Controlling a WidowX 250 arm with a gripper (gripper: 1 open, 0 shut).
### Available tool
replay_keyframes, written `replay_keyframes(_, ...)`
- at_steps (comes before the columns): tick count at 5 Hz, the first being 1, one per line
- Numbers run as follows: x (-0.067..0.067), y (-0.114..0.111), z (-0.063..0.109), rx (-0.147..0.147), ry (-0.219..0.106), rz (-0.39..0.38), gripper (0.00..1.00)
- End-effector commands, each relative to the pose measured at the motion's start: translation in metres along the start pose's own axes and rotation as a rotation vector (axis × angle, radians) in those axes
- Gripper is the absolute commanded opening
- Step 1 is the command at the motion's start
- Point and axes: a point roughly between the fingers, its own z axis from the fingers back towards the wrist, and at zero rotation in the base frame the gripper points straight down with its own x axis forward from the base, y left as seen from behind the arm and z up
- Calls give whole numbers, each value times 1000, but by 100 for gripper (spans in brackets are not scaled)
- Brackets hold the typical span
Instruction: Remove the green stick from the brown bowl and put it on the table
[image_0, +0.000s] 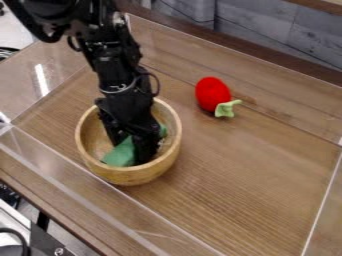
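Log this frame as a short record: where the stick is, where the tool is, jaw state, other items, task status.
green stick: inside the brown bowl, tilted against its wall
tool: pointing down into the bowl, at the stick
jaws: around the stick; whether they grip it cannot be told
other item: red strawberry toy, on the table, apart from the bowl
task status: stick not yet out
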Motion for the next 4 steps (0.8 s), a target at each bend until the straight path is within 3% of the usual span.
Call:
replay_keyframes(1, 11, -7, 27, 10, -76, -12, 0)
replay_keyframes(3, 26, -17, 45, 8, -130, -26, 0)
replay_keyframes(4, 26, -28, 40, 16, -144, -4, 0)
